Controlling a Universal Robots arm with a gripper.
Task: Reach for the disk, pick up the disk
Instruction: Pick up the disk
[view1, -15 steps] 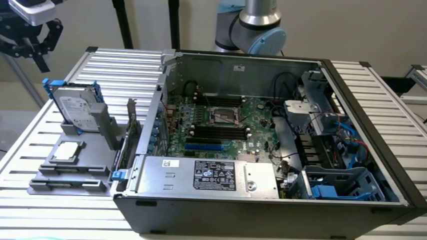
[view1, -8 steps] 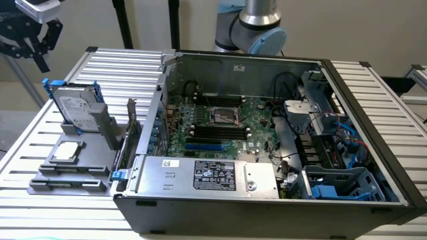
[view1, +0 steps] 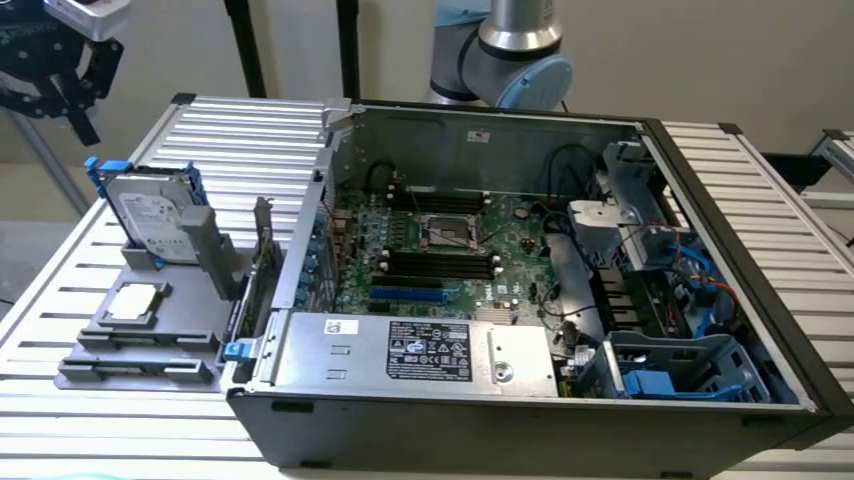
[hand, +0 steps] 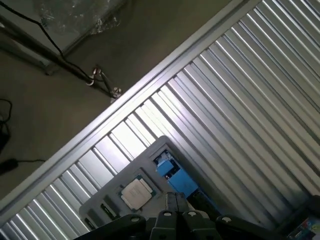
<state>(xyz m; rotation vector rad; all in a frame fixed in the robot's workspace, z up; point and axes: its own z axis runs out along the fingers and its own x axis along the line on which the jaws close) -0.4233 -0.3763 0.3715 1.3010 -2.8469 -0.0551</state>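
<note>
We see the gripper (view1: 74, 110) hanging in the air over the table's (view1: 240, 125) far corner on the exterior view's left, and in the wrist view its fingertips (hand: 176, 200) look pressed together with nothing between them. The disk (view1: 154, 215) stands nearly upright in its blue frame in a grey holder (view1: 160, 330) near the table's edge on that same side. It sits below the gripper and well apart from it, untouched.
</note>
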